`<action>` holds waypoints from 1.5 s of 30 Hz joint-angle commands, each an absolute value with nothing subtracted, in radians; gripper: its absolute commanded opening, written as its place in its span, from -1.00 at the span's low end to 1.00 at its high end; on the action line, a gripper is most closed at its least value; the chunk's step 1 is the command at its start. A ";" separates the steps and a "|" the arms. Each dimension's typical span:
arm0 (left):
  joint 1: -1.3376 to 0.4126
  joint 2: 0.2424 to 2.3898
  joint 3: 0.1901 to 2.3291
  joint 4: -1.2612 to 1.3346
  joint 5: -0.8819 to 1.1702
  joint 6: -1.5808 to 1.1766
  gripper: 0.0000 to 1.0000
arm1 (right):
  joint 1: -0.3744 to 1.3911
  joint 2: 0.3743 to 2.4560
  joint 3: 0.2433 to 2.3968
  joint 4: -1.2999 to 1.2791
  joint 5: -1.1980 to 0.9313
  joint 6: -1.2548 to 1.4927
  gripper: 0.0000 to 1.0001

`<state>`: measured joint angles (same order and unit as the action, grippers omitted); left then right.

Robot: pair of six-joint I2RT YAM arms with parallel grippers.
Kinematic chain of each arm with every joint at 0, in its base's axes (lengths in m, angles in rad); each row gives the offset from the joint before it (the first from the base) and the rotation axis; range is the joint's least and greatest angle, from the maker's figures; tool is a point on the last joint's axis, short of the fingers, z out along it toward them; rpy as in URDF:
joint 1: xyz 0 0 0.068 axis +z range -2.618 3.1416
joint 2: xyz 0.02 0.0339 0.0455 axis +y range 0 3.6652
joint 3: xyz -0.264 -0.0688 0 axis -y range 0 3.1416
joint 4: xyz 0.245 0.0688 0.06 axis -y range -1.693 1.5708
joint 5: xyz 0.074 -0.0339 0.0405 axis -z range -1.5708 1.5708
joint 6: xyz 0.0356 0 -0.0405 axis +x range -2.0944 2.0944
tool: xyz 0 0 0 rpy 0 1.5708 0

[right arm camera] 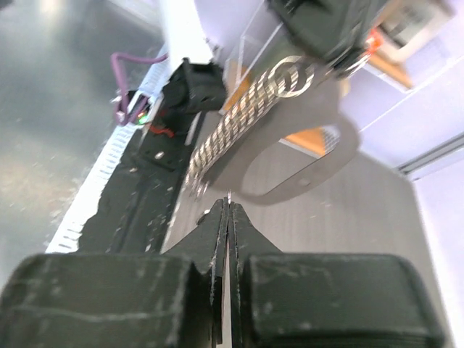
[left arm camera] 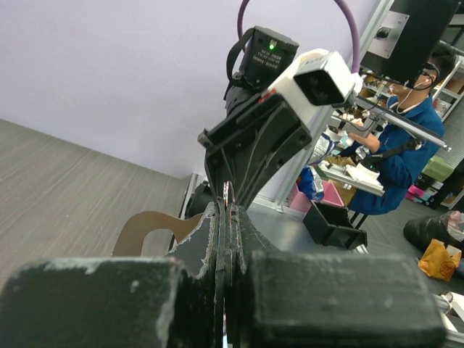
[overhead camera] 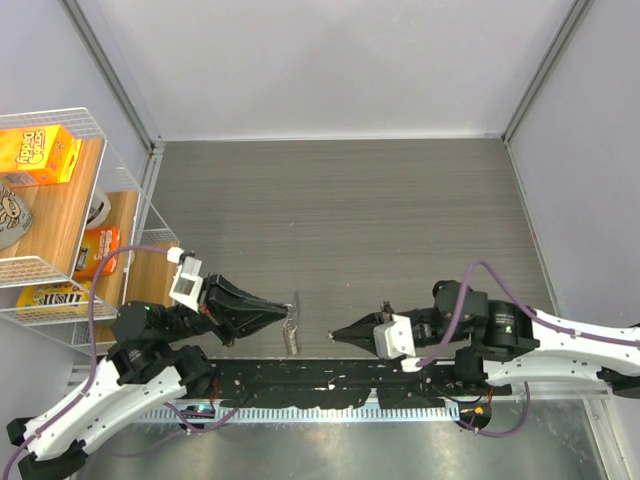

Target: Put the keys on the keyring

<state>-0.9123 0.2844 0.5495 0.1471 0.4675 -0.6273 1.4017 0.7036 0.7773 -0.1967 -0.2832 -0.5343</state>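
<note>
The keyring (overhead camera: pixel 291 333) is a glittery silver strip of small links. It hangs from my left gripper (overhead camera: pixel 288 311), which is shut on its top end high above the table. In the right wrist view the keyring (right arm camera: pixel 239 123) slants down from the left gripper's fingers (right arm camera: pixel 326 29). My right gripper (overhead camera: pixel 334 335) is shut, its tip a short way right of the keyring's lower end. A thin silver sliver, seemingly a key (right arm camera: pixel 229 194), sticks out between its tips. A small dark stub (overhead camera: pixel 384 306) shows by the right gripper; I cannot tell what it is.
A white wire shelf (overhead camera: pixel 120 150) stands at the far left with an orange box (overhead camera: pixel 40 152) and other packets. A black rail (overhead camera: pixel 320 385) runs along the near table edge. Grey walls close the back and both sides.
</note>
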 commanded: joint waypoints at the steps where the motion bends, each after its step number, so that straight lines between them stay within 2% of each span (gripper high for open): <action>1: -0.911 0.314 0.563 0.302 0.477 -0.664 -1.00 | 1.407 0.709 0.888 -0.207 -0.196 -0.640 -0.90; 6: -0.911 0.319 0.551 0.305 0.437 -0.663 -1.00 | 1.407 0.762 0.986 -0.216 -0.169 -0.680 -0.89; 19: -0.911 0.295 0.600 0.126 0.295 -0.629 -1.00 | 1.408 0.946 1.221 -0.331 -0.087 -0.620 -0.90; 45: -0.911 0.298 0.603 0.101 0.287 -0.653 -1.00 | 1.407 1.043 1.276 -0.325 -0.061 -0.577 -0.90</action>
<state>-0.9123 0.2916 0.5606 0.0574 0.2802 -0.6476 1.4017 1.0416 1.2388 -0.3817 -0.0803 -0.5961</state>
